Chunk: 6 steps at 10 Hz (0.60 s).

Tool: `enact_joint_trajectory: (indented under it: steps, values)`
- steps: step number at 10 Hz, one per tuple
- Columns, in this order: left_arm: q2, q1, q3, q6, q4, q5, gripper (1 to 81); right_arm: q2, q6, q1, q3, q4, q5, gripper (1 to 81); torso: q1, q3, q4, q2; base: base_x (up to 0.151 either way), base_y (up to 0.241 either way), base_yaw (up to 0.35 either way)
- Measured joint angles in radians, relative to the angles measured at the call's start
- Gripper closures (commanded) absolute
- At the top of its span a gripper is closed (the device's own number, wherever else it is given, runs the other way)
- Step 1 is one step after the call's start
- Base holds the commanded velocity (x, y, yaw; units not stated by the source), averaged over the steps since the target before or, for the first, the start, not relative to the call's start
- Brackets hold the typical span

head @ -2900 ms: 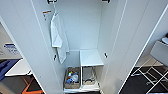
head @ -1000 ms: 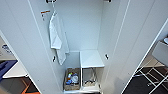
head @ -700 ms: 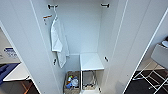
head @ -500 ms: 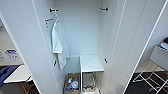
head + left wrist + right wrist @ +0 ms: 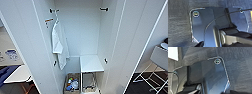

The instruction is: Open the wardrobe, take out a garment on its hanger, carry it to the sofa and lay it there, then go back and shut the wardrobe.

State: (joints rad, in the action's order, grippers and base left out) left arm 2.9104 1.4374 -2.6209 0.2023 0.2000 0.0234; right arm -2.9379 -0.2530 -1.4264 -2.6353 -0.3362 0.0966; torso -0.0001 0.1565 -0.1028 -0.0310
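Observation:
The wardrobe (image 5: pixel 82 32) stands straight ahead in the head view with both white doors swung wide, the left door (image 5: pixel 25 45) and the right door (image 5: pixel 135 45) framing its inside. On the left of the interior a white top (image 5: pixel 60 45) hangs limp from a thin hook high up. Both wrist views look down past the robot's own dark plate onto grey carpet.
A low white shelf (image 5: pixel 91 63) sits at the bottom right of the wardrobe. Beside it is an open box (image 5: pixel 71 83) of small items. A white folding frame (image 5: pixel 152 75) stands on the right. On the left are a white board (image 5: pixel 18 75) and something blue (image 5: pixel 6 72).
The head view has tilted up slightly, so the box at the bottom of the wardrobe is more cut off. The doors stay open and the white top hangs as before.

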Motion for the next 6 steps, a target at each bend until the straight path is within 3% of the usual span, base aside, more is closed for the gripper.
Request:
enact_joint_trajectory:
  steps: [2, 6]
  values:
    - [-0.086, -0.011, 0.107, 0.0, 0.001, 0.01, 1.0, 0.108, 0.004, 0.029, 0.128, 0.0, -0.003, 1.0, 0.0, 0.0, 0.0, 0.0, 0.0, 0.0, 0.0]
    - [-0.352, -0.05, 0.338, 0.004, 0.001, 0.074, 1.0, 0.29, 0.031, 0.132, 0.198, -0.009, -0.016, 1.0, 0.0, 0.0, 0.0, 0.0, 0.0, 0.0, 0.0]
